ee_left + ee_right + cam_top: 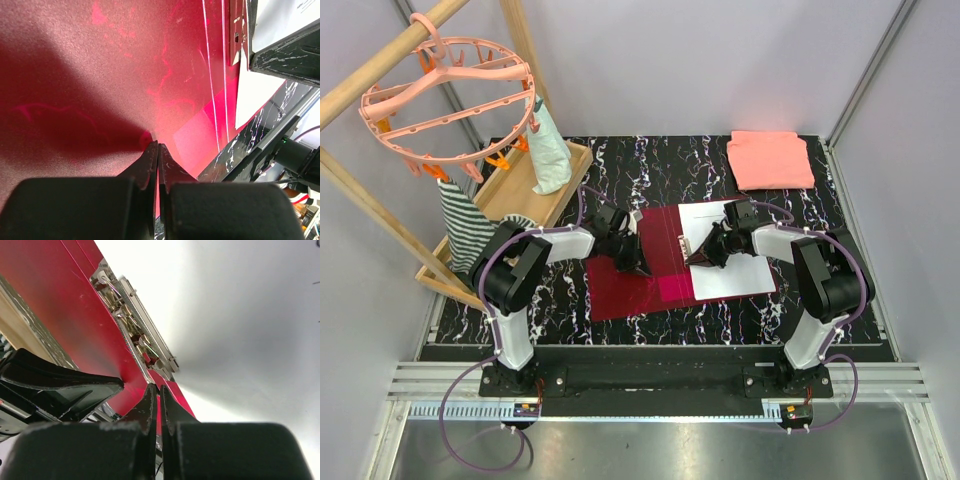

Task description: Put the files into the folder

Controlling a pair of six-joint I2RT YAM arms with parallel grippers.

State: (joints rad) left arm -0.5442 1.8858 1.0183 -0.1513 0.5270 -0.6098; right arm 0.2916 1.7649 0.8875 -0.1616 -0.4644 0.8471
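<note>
L gripper [157, 147]: jaws closed, fingers pressed tog., only a hairline gap. Tips on inner face of folder [100, 75], dark red, lying open on black marble-pattern table [670, 160]. Can't tell if any of the cover is nipped betw. the tips.

R gripper [159, 389]: jaws closed too, fingers side by side. Tips on red folder surface just beside lower end of metal clip [135, 325], close to edge of files [240, 315].

Top view: both grippers meet over folder's middle, L on left leaf, R at spine side of right leaf, near each other, tips apart. Files = white sheets lying flat on right leaf, covering most of it; clip runs along their inner edge. Sheets' far end reaches nearly to the red's edge toward table's back. Brighter pink patch [670, 288] low on folder near spine.

Writing: faint grey lines at far end of top sheet in top view, tiny dark marks at sheet edge in L wrist view. Both too small to read.

Other: salmon-pink folded cloth [770, 160] at back right, well apart from folder. Wooden rack [520, 190] w/ pink round hanger [450, 95] back left.
</note>
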